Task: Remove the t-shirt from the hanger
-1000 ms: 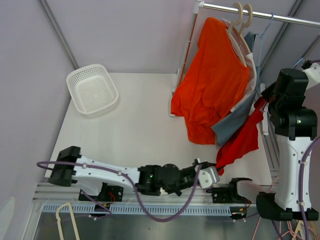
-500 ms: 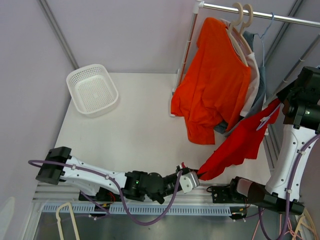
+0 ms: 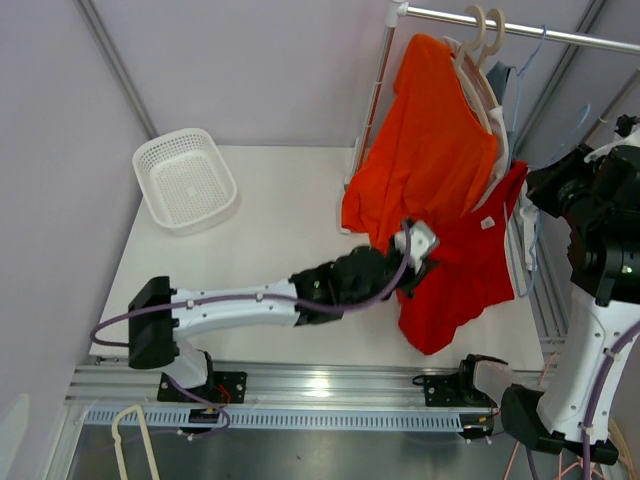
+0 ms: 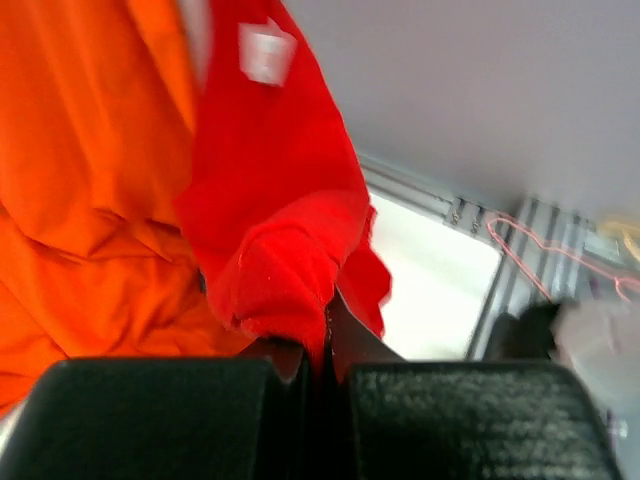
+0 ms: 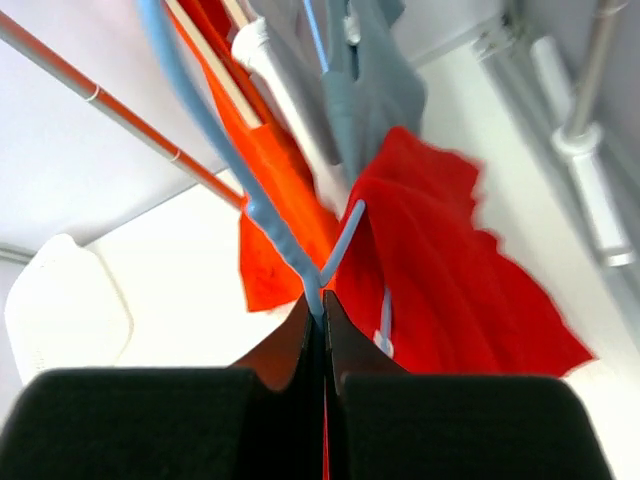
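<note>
The red t-shirt hangs slack at the right, below the rack. Its upper part is still on a light blue hanger. My left gripper is shut on a bunched fold of the red t-shirt, right beside the orange shirt. My right gripper is shut on the light blue hanger where its wires meet and holds it up beside the rail. The red t-shirt drapes below the hanger in the right wrist view.
An orange shirt and a pale garment hang on wooden hangers from the rail, and a blue-grey one on a light blue hanger. A white basket stands at the back left. A spare hanger lies below the near edge.
My left gripper has swung from the near table edge back towards the rack, still holding the red t-shirt. My right gripper moved the hanger left, and the stretched shirt now hangs slack.
</note>
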Tool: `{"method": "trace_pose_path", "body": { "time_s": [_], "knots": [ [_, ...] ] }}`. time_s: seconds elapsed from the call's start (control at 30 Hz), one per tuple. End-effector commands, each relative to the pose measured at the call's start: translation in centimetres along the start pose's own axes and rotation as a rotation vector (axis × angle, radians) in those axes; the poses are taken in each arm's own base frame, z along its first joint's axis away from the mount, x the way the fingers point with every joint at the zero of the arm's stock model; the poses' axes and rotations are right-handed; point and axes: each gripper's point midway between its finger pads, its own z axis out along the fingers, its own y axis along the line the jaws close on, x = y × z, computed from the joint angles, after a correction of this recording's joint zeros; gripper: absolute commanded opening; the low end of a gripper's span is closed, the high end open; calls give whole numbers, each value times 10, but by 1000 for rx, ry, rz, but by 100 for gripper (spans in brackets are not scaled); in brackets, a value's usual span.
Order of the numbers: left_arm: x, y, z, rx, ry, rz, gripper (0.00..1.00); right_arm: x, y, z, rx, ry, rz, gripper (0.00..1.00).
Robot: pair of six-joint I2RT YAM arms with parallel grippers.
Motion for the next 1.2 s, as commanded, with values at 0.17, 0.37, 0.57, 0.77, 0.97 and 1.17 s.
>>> {"method": "trace_pose_path", "body": {
  "time_s": [0.17,0.37,0.57,0.77,0.97,1.17],
  "knots": [
    [-22,41,46,68,286,-301,1,-81,15,-32,32,-193,-138,0],
    [14,74,44,-50,384,-305,1,-68,46,-35,-141,-101,-54,0],
    [7,93,65,-60,360,-326,1,-3,30,-35,-141,60,-34,0],
    [-60,110,88,-96,220,-312,1,38,33,-60,-207,169,-66,0],
    [-50,149,101,-157,268,-368,1,44,25,-74,-171,154,-74,0],
    [8,191,99,-250,392,-415,1,22,45,-117,-251,60,-33,0]
  ]
}}
